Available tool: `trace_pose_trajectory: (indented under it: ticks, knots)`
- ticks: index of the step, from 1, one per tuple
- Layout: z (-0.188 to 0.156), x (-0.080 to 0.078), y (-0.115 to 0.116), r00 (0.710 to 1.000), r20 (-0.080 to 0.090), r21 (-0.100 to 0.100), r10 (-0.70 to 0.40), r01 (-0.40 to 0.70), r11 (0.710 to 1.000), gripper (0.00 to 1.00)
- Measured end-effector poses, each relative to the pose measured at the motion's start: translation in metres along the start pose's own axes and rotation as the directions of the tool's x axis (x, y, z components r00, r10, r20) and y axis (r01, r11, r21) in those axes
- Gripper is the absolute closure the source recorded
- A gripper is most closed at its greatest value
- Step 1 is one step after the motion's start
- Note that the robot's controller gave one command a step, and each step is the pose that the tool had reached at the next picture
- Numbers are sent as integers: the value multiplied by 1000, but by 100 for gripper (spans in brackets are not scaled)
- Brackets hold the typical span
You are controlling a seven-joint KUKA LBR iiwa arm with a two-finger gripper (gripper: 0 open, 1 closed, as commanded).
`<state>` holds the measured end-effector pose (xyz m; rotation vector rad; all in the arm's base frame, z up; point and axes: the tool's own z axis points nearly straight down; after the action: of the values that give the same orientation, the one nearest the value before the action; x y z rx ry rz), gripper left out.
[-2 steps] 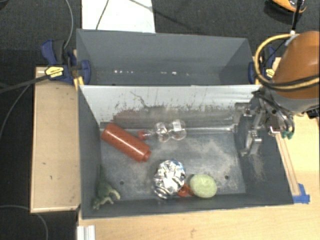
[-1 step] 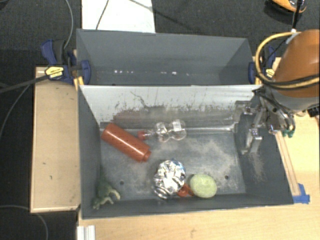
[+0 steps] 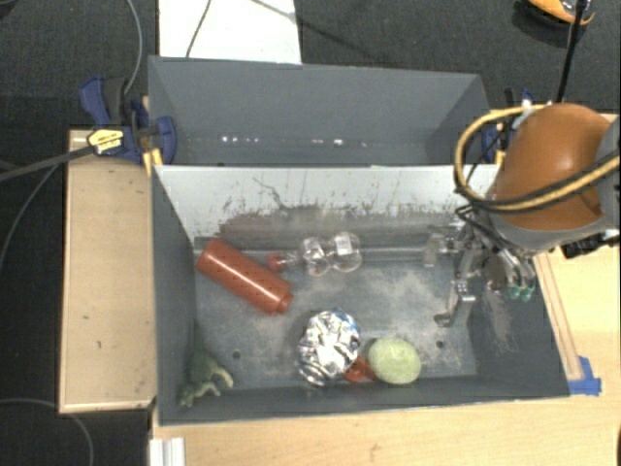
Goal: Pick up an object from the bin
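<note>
Gripper low over bare floor at the bin's right, nothing in it

Your gripper (image 3: 452,314) hangs above empty grey floor in the bin (image 3: 320,105); I cannot tell whether it is open or closed. The nearest pick is the pale green ball (image 3: 394,360) by the front wall, touching a small red piece (image 3: 360,373) and just beside the crumpled foil ball (image 3: 328,346). Centre over the green ball, come straight down, and keep clear of the foil and the front wall.
</note>
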<state>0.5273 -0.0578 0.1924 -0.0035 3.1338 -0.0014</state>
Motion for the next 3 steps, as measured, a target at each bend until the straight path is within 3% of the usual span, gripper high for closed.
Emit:
trace_pose_trajectory:
  ticks: [1, 2, 3]
  knots:
    - [31, 28, 59, 999, -5, -1, -48, 48, 999, 0]
    - [44, 46, 73, 977, 1, -1, -212, 212, 977, 0]
    - [104, 39, 122, 947, 13, 1, -321, 321, 947, 0]
